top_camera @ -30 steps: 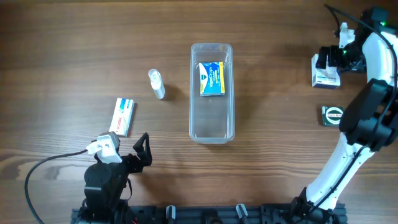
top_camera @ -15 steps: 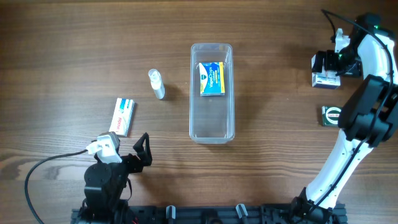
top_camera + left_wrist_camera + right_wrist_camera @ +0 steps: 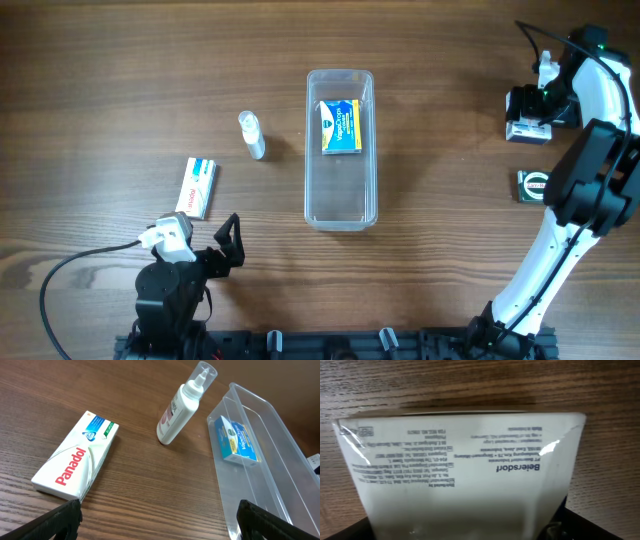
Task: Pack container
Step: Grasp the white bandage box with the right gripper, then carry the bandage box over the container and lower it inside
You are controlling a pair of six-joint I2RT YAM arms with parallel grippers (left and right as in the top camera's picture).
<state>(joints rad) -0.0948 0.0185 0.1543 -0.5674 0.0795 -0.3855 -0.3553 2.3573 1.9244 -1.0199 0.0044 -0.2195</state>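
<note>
At the upper right of the overhead view, the right end effector [image 3: 528, 108] sits over a white box [image 3: 527, 132]. Its wrist camera is filled by the box's printed face, with dark fingers [image 3: 335, 535] at the lower corners. I cannot tell whether the jaws pinch the box or only straddle it. Just below lies a small dark item [image 3: 535, 184]. At lower left, the left end effector [image 3: 160, 522] hangs wide, holding nothing. Beyond it on the desk [image 3: 450, 250] lie a Panadol box [image 3: 198, 186] and a white bottle [image 3: 252, 134]. The container [image 3: 341, 195] stands at centre, long side running top to bottom, with a blue-yellow box [image 3: 341, 126] in its upper half.
</note>
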